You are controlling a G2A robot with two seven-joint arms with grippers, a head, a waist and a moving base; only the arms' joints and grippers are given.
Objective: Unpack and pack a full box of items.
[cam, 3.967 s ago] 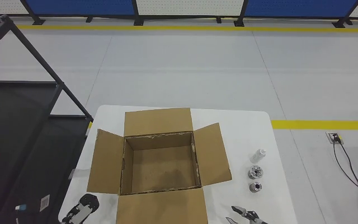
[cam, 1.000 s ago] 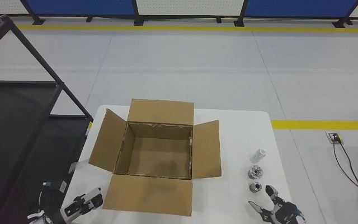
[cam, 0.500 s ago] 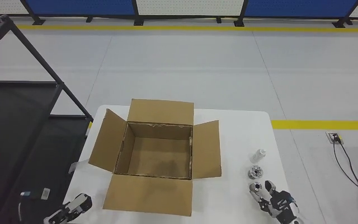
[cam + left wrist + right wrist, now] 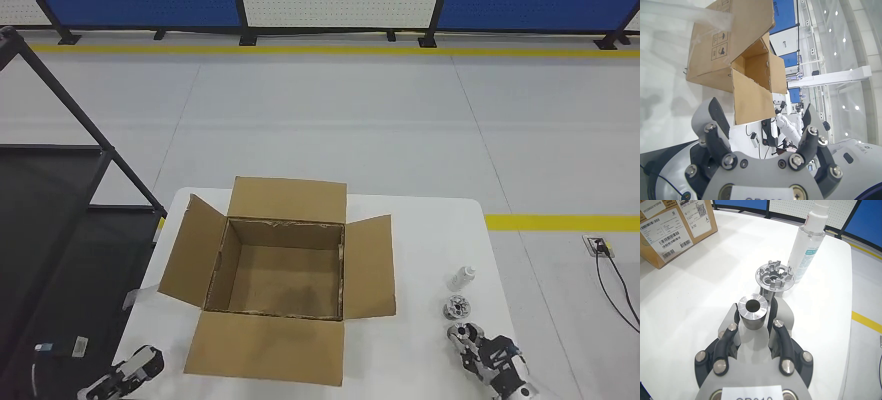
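An open cardboard box (image 4: 285, 280) stands mid-table, its inside bare. To its right, in a row, stand a clear spray bottle (image 4: 462, 278), a toothed metal part (image 4: 459, 306) and a metal cylinder (image 4: 458, 333). In the right wrist view my right gripper (image 4: 754, 303) is closing around the cylinder (image 4: 753, 311), which stands upright on the table just short of the toothed part (image 4: 775, 279) and the bottle (image 4: 808, 249). My left gripper (image 4: 762, 104) is open and holds nothing, low off the table's near left corner (image 4: 133, 373), facing the box (image 4: 719, 47).
The white table (image 4: 420, 230) has free room between the box and the row of items. A black metal rack (image 4: 60, 230) stands to the left of the table. The table's right edge is close beside the items.
My right gripper has moved forward to the metal cylinder and its fingers have come in around it. The left gripper has drawn back toward the near left corner. The box shifted earlier.
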